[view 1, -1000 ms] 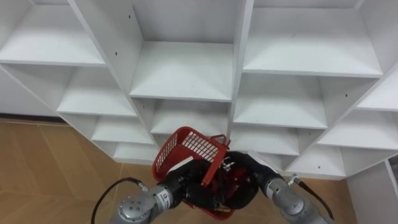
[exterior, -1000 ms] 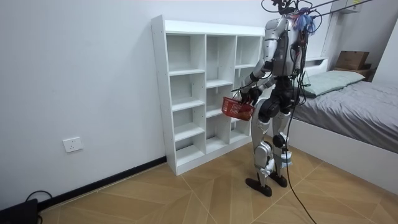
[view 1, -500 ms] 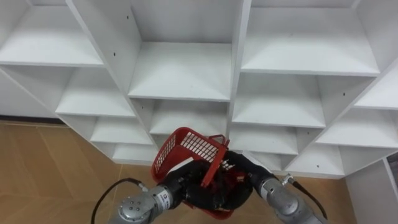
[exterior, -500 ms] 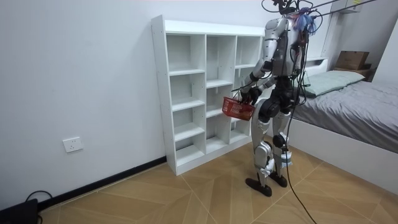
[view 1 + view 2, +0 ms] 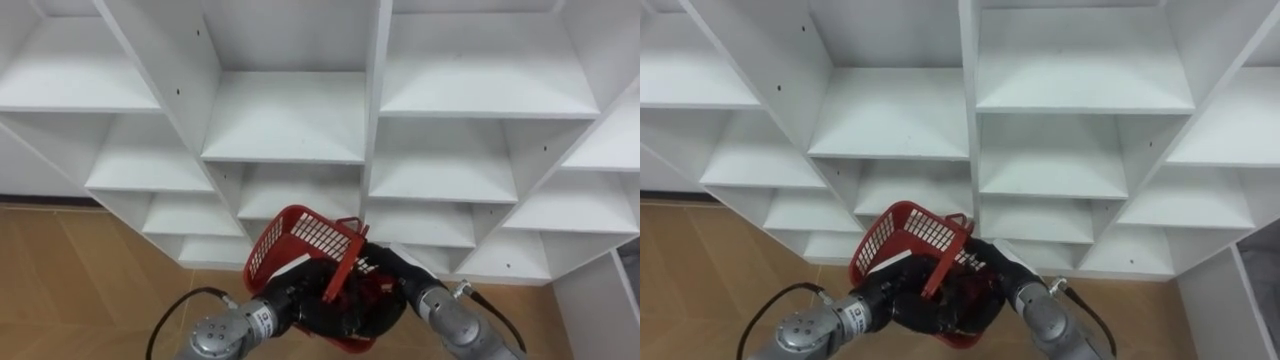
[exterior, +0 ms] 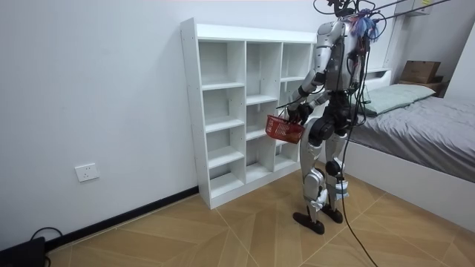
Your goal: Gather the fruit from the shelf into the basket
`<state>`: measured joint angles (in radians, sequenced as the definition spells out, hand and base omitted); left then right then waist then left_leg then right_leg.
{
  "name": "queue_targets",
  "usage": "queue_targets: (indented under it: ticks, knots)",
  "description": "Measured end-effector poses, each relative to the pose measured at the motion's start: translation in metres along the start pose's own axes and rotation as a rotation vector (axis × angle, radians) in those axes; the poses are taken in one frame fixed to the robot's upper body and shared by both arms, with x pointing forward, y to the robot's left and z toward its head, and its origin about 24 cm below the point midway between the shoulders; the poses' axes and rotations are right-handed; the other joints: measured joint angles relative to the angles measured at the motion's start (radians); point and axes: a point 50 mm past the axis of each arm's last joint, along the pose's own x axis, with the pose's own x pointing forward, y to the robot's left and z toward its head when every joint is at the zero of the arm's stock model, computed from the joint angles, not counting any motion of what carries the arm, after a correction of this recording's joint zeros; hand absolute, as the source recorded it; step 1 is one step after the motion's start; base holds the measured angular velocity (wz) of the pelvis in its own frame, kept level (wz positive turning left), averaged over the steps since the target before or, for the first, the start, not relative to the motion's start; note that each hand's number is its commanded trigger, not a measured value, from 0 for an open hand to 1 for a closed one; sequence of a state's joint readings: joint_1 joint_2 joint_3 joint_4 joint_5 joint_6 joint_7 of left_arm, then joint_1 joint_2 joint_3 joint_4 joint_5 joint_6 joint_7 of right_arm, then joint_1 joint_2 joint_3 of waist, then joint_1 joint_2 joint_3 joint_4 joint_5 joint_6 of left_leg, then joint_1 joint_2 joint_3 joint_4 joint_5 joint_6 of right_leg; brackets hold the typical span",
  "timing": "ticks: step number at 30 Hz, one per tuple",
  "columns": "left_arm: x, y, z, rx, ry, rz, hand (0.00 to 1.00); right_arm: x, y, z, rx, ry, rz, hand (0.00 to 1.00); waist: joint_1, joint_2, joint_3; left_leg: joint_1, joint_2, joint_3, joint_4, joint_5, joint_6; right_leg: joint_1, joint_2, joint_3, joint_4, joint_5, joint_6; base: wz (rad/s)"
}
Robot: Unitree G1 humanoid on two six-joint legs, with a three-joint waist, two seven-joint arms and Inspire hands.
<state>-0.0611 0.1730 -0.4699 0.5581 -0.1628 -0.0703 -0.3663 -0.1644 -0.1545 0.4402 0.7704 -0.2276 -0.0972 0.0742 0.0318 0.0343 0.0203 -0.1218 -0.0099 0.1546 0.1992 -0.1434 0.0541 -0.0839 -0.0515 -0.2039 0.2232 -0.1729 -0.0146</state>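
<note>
Left hand (image 5: 300,297) curls round the red basket (image 5: 318,236) before the white closet (image 5: 285,115); right hand (image 5: 388,268) meets it, grip impossible to tell.

Grey bed (image 6: 423,126), cardboard box (image 6: 420,71), wall socket (image 6: 87,172), wooden floor (image 6: 223,237)

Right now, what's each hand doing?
Left hand: holding the basket.
Right hand: at the basket too, grip cannot be told.

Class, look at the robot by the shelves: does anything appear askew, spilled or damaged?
The red basket, between the left hand and right hand before the white shelf unit, sits tilted, one rim raised well above the other. Nothing looks spilled or damaged.
</note>
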Motion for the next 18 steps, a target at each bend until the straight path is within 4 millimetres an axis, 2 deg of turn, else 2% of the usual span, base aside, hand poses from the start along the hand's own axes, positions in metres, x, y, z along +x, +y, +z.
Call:
queue_targets:
  ticks: [6,9,13,14,16,18]
  knots:
    - [-0.003,0.008,0.000,0.002,-0.002,0.039,1.00,0.000,-0.003,0.007,0.010,-0.035,0.018,0.00,0.005,-0.003,-0.0011,0.004,0.002,0.007,-0.001,0.000,0.000,-0.002,0.000,0.005,0.004,0.000,0.000,-0.02]
    - [-0.007,0.016,-0.002,-0.015,-0.002,0.097,1.00,0.000,-0.004,0.011,0.016,-0.053,0.014,0.00,0.007,-0.011,-0.0035,0.011,0.002,0.018,-0.002,0.000,0.000,0.000,-0.001,0.011,0.006,0.000,0.000,-0.09]
    - [-0.013,0.023,-0.016,-0.050,0.044,0.177,1.00,-0.002,-0.002,0.011,0.020,-0.060,0.008,0.00,0.010,-0.030,-0.0045,0.014,0.002,0.023,-0.003,0.000,0.000,0.005,0.000,0.010,-0.003,0.001,0.000,-0.01]
    - [-0.014,0.024,-0.019,-0.056,0.056,0.190,1.00,-0.002,-0.001,0.010,0.021,-0.058,0.008,0.00,0.015,-0.034,-0.0070,0.013,0.002,0.020,-0.003,0.000,0.000,0.005,0.000,0.010,-0.005,0.001,0.000,0.00]
    - [-0.015,0.025,-0.023,-0.064,0.071,0.207,1.00,-0.004,0.001,0.010,0.023,-0.061,0.010,0.00,0.025,-0.040,-0.0106,0.013,0.002,0.019,-0.003,0.000,0.000,0.006,0.000,0.010,-0.005,0.001,0.000,0.03]
    - [-0.017,0.026,-0.027,-0.074,0.086,0.220,1.00,-0.007,0.003,0.010,0.028,-0.070,0.011,0.00,0.027,-0.041,-0.0110,0.015,0.000,0.008,-0.003,0.000,0.000,0.013,0.001,0.005,-0.009,0.001,0.000,0.11]
